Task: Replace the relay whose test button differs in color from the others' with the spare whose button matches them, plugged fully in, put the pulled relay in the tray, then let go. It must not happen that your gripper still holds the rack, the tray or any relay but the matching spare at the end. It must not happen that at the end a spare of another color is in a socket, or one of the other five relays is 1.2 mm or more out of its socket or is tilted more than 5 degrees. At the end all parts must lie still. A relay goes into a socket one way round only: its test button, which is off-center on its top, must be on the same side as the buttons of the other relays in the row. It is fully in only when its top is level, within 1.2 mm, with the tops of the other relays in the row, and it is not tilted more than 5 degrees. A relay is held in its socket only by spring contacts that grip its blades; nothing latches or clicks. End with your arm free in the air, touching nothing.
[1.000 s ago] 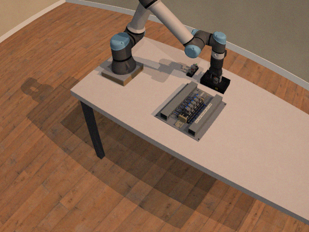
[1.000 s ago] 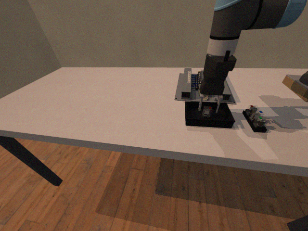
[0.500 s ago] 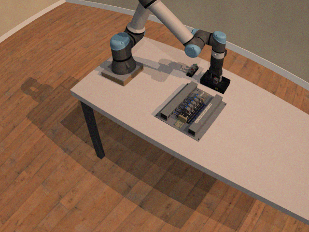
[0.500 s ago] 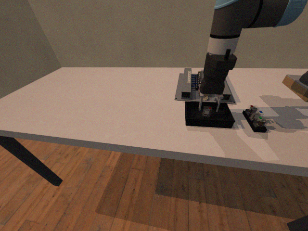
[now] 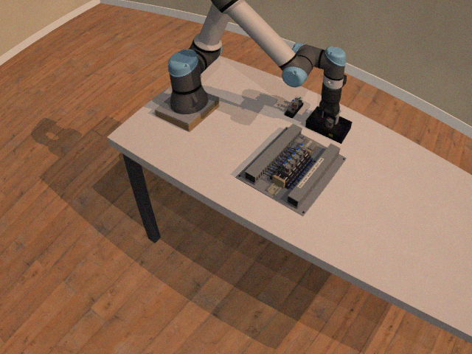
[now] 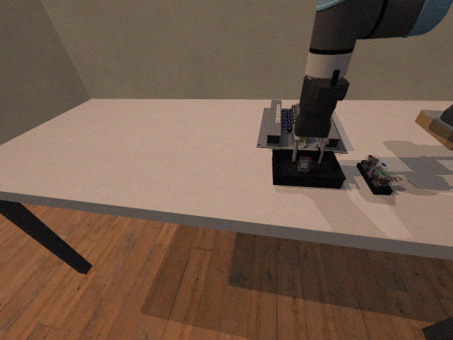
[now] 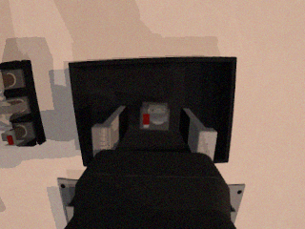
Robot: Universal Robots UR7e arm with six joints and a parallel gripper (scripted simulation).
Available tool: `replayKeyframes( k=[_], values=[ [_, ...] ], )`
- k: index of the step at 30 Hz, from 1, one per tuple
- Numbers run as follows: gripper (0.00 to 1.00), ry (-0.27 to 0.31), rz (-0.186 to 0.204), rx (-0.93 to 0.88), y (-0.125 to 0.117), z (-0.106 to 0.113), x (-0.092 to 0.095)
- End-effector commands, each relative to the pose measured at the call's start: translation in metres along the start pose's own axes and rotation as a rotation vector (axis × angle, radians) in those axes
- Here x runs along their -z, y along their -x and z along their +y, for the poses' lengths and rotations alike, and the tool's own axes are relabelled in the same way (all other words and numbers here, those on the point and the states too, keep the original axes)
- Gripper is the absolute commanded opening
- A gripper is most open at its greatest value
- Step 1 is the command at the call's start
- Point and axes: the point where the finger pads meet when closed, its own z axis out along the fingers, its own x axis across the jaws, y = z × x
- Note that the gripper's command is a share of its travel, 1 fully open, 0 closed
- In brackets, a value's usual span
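Black tray (image 7: 210, 83) fills mid-frame in your wrist view; the red-button relay (image 7: 154, 116) lies in it, dead centre between the two grey fingers, neither touching it. Your gripper (image 7: 154, 129) is spread wide and holds nothing. The spares sit on the rack (image 7: 33, 105) at the left edge of the wrist frame, right of the tray in the exterior view (image 6: 376, 174). Judged from this, your next move is up, then sideways to that rack, away from the panel (image 5: 266, 190).
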Motion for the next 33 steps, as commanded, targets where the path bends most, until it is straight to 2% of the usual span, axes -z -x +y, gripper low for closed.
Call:
replayKeyframes(
  k=[1, 33],
  values=[
    [1.0, 0.0, 0.002, 0.0, -0.0005, -0.0001, 0.0023],
    [1.0, 0.0, 0.002, 0.0, -0.0004, -0.0001, 0.0106]
  ],
)
